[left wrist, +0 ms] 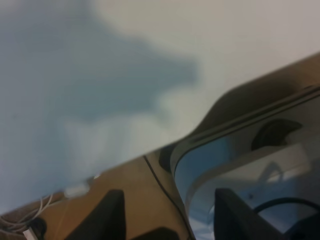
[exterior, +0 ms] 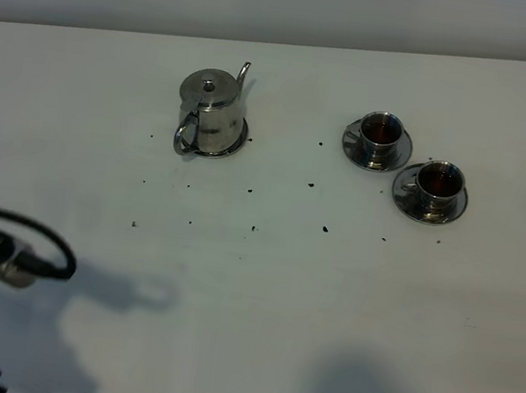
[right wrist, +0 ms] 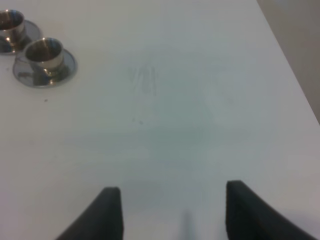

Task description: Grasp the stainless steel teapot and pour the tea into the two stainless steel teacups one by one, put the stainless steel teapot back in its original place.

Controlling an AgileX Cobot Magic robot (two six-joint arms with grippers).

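One stainless steel teapot (exterior: 211, 112) standing upright on one round steel coaster (exterior: 235, 147), lid on, one knob at the lid's centre. Spout pointing away toward the far edge of the white table (exterior: 260, 293); loop handle turned toward the near side.

Two stainless steel teacups, each on its own saucer, off to the right of the teapot and well apart from it. First teacup (exterior: 381, 134) on its saucer (exterior: 352, 145), nearer the teapot. Second teacup (exterior: 438, 184) on its saucer (exterior: 408, 198), farther from the teapot and slightly nearer the front edge; the two saucers just beside each other, rims nearly meeting. Dark reddish-brown tea (exterior: 383, 128) visible in both cups. Same two cups at a corner of the right wrist view, one (right wrist: 45, 54) whole, the other (right wrist: 11, 22) partly cut off.

About a dozen small dark specks (exterior: 325, 229) scattered on the table in front of the teapot, between it and the cups.

Left gripper (left wrist: 167, 220) well away from the teapot, off the table's near-left corner, over its edge: two dark fingers (left wrist: 107, 215) partly open, nothing between them. Right gripper (right wrist: 172, 215) over bare table beyond the cups from the teapot: two dark fingers (right wrist: 107, 212) likewise partly open, gripping nothing.
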